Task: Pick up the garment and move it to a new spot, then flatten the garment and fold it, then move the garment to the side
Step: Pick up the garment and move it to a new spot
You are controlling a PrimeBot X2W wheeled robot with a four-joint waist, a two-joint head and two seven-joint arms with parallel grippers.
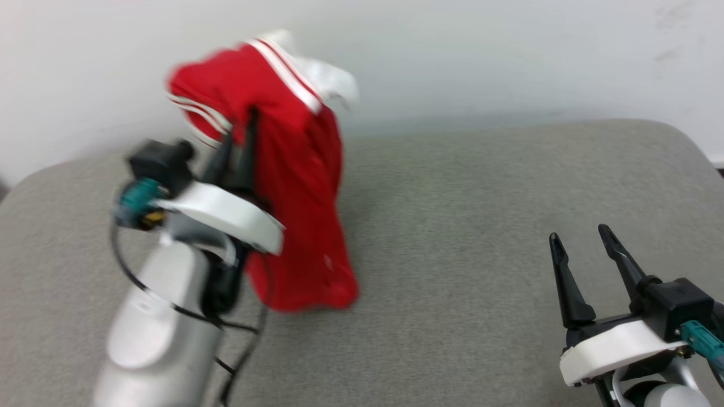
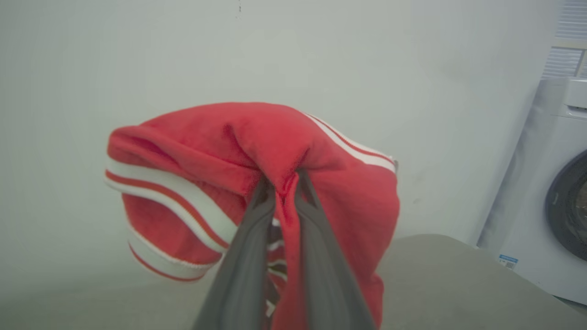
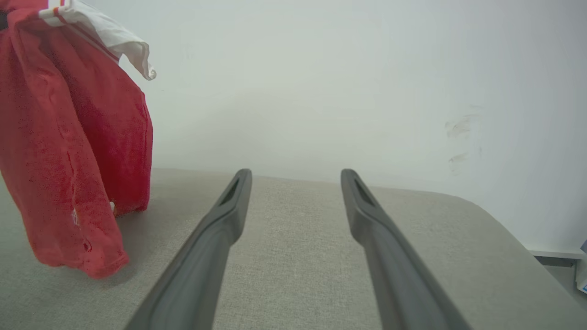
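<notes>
The garment (image 1: pixel 294 186), a red shirt with white sleeves and red-and-white striped trim, hangs bunched above the grey padded surface (image 1: pixel 464 226) at the left. My left gripper (image 1: pixel 240 133) is shut on a fold near its top, and the cloth drapes down past the wrist. In the left wrist view the two fingers pinch red cloth of the garment (image 2: pixel 257 146) between their tips at my left gripper (image 2: pixel 285 179). In the right wrist view the garment (image 3: pixel 69 151) hangs at the far left with its lower hem near the surface. My right gripper (image 1: pixel 582 237) stands open and empty at the lower right; the right gripper (image 3: pixel 296 176) shows the same.
A pale wall (image 1: pixel 509 56) runs close behind the grey surface. A white washing machine (image 2: pixel 550 192) stands to the right in the left wrist view. The surface's rounded right corner (image 3: pixel 495 220) drops off toward the floor.
</notes>
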